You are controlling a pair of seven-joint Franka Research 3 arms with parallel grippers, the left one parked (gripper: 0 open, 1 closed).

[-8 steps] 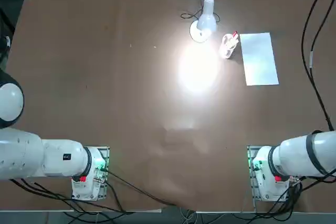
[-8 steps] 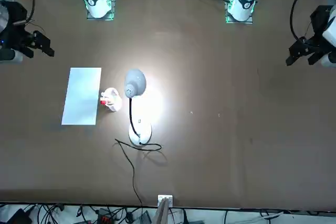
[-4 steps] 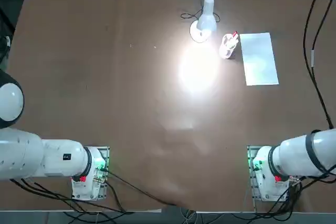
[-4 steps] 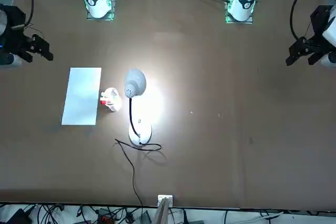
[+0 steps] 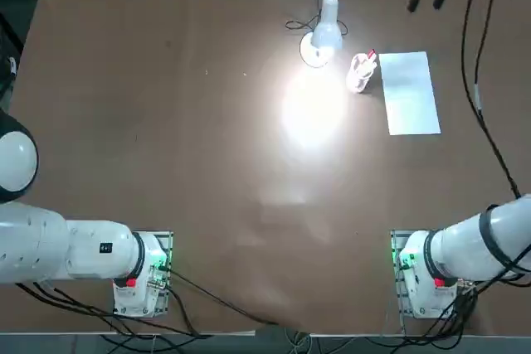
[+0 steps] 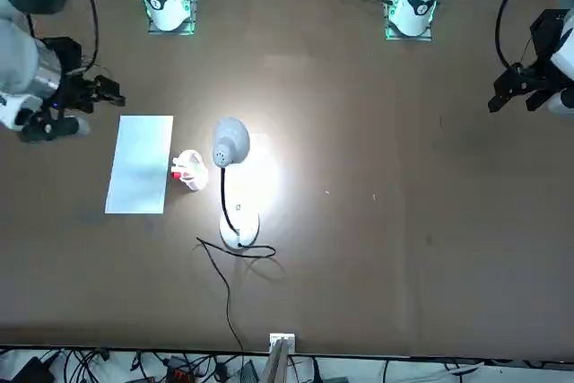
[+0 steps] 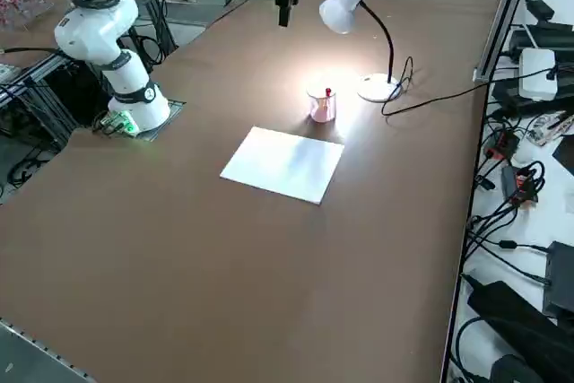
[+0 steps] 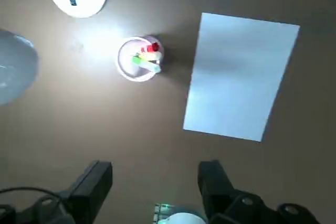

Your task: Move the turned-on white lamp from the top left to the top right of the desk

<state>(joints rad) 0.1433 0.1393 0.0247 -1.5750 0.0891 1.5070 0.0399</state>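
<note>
Desk (image 5: 207,172): brown, seen from above
Right gripper (image 5: 426,3): spread, towards one o'clock
Risk: lamp (image 5: 327,35) carried towards one could topple cup (image 5: 359,75); cord (image 6: 228,298) might snag

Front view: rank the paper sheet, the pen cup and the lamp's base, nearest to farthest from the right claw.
1. Paper sheet: closest to the right claw, on the robot's right.
2. Pen cup: middle of the three.
3. Lamp's base: farthest of the three.
</note>
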